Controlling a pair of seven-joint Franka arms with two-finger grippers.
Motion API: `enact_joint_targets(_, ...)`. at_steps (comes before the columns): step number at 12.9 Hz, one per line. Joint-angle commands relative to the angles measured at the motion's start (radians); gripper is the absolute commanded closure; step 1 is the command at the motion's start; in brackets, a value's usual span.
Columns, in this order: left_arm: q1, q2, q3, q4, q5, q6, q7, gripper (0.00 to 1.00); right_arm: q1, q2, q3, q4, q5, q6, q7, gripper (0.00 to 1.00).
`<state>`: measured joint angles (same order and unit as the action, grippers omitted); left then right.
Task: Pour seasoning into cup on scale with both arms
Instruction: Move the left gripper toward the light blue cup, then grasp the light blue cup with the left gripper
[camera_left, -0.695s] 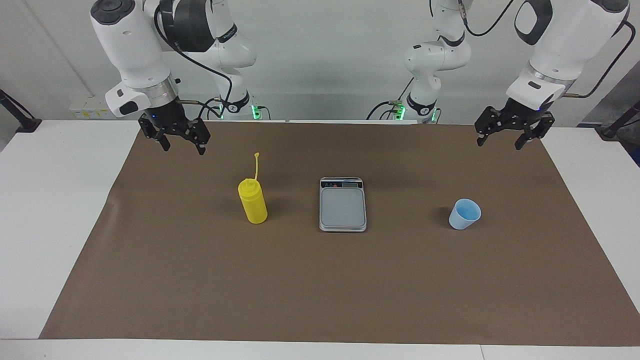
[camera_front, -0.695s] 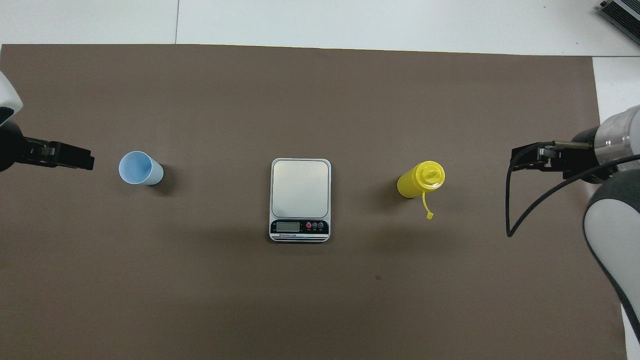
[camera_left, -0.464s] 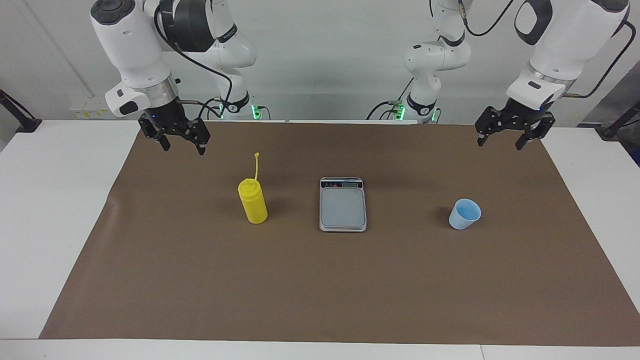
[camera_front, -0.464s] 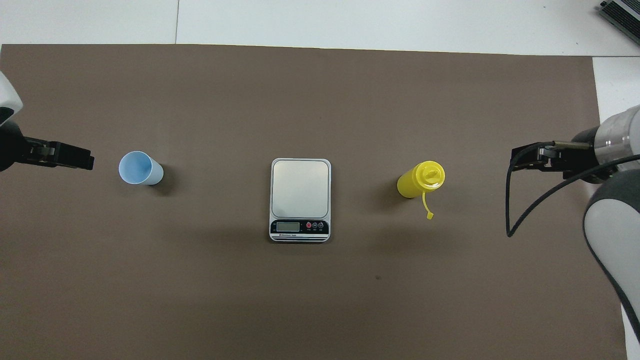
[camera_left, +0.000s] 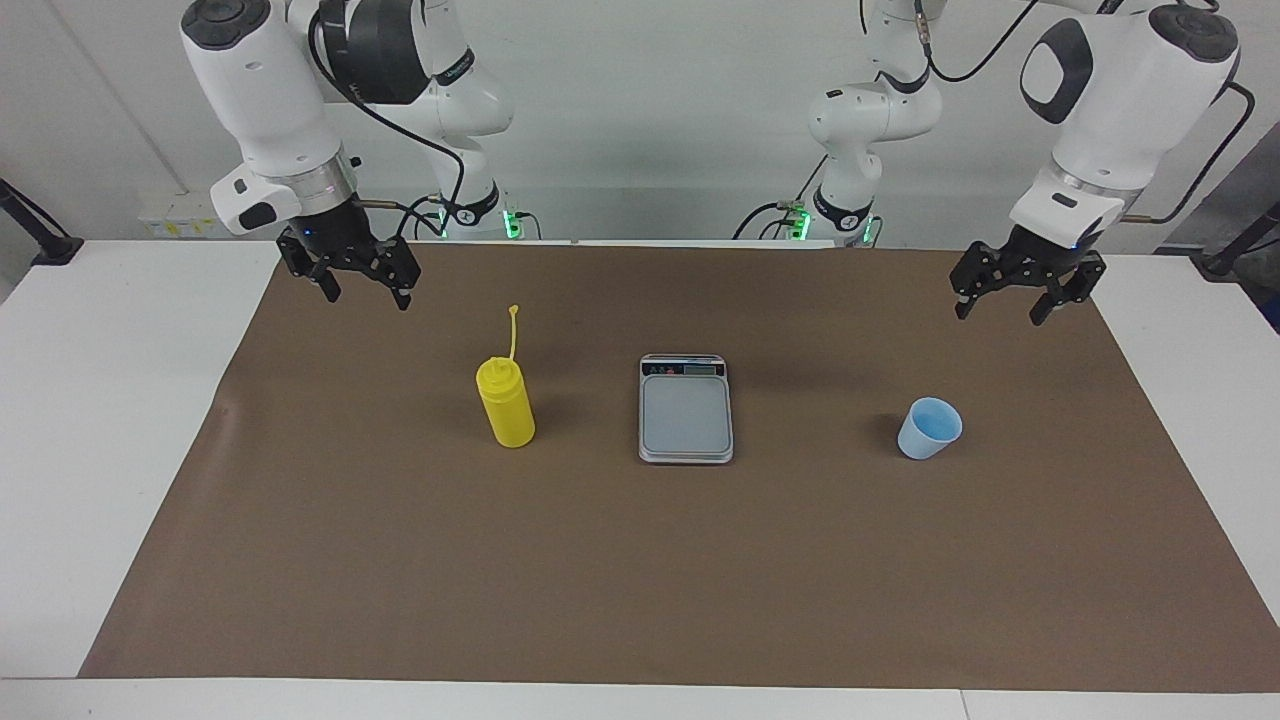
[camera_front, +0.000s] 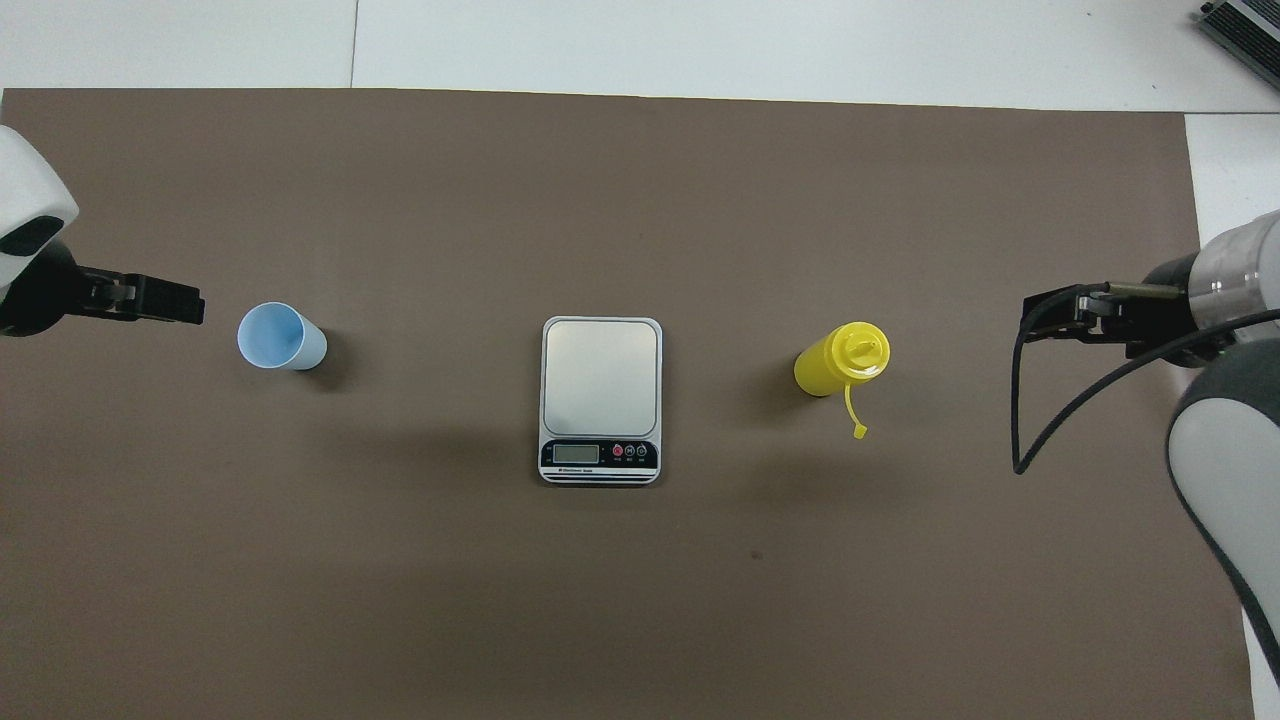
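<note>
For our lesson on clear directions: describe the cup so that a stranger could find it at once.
Start at the brown mat covering the table, and find the scale at its middle. Go along the mat toward the left arm's end to the cup. It is small, pale blue and open-topped, unlike the tall yellow bottle toward the right arm's end.

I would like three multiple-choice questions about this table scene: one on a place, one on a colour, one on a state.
1. Where does the cup stand?
A. on the scale
B. on the brown mat, toward the left arm's end
C. in a gripper

2. What colour is the seasoning bottle?
A. yellow
B. red
C. green

3. How is the left gripper?
A. shut on the cup
B. shut on the bottle
C. open, holding nothing

Key: 1 B, the cup sits on the mat, apart from the scale. 2 A, its body and cap strap are yellow. 3 C, its fingers are spread in the air above the mat.
</note>
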<state>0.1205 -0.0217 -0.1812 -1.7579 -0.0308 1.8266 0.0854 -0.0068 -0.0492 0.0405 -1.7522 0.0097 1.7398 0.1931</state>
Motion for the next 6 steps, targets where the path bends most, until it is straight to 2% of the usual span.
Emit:
enact_joint_targets(1, 0.018, 0.090, 0.000, -0.031, 0.011, 0.091, -0.015, 0.00, -0.009, -0.021, 0.002, -0.021, -0.004, -0.002, -0.015, 0.00)
enact_joint_targets(4, 0.051, 0.101, 0.000, -0.171, 0.003, 0.285, -0.081, 0.00, -0.009, -0.021, 0.002, -0.020, -0.004, -0.002, -0.015, 0.00)
enact_joint_targets(6, 0.059, 0.117, 0.000, -0.215, 0.002, 0.348, -0.090, 0.00, -0.009, -0.021, 0.002, -0.021, -0.004, -0.002, -0.015, 0.00)
